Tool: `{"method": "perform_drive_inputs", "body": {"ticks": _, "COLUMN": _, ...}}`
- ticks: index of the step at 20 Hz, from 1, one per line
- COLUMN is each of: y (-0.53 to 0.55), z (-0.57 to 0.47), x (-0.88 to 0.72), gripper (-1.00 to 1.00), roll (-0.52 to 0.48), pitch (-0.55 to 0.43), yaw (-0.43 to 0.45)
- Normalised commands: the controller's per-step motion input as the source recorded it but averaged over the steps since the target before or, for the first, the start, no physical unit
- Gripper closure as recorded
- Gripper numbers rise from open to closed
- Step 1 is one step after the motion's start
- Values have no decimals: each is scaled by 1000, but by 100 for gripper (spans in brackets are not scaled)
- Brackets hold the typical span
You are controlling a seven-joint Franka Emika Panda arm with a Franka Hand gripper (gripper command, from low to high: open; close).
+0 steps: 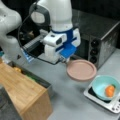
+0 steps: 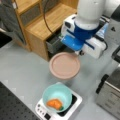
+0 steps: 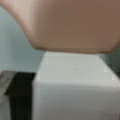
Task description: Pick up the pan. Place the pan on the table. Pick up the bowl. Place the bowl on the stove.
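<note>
Above the grey matte counter (image 1: 72, 100), the white and blue gripper (image 1: 65, 60) holds the shallow round dusty-pink pan (image 1: 81, 70) by its rim, jaws pinching it. Just beside, the round light teal bowl (image 2: 57, 97) sits on the small white square stove (image 2: 75, 103).

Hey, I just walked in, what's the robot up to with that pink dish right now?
The arm's pincer is holding the pink pan by its rim, with the pan hanging in the air above the grey table, next to the toaster oven. The teal bowl, with something orange inside, already sits on the small white stove. In the wrist view the pan fills the upper part, with the gripper's white finger below.
</note>
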Motion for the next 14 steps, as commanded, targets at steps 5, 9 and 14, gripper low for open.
{"method": "perform_drive_inputs", "body": {"ticks": 5, "y": 93, "z": 345, "x": 142, "gripper": 100, "roll": 83, "pitch": 226, "yaw": -11}}
{"method": "perform_drive_inputs", "body": {"ticks": 9, "y": 138, "z": 497, "x": 100, "gripper": 100, "roll": 99, "pitch": 243, "yaw": -16}}
{"method": "perform_drive_inputs", "body": {"ticks": 14, "y": 42, "z": 425, "x": 196, "gripper": 100, "roll": 130, "pitch": 231, "yaw": -37}}
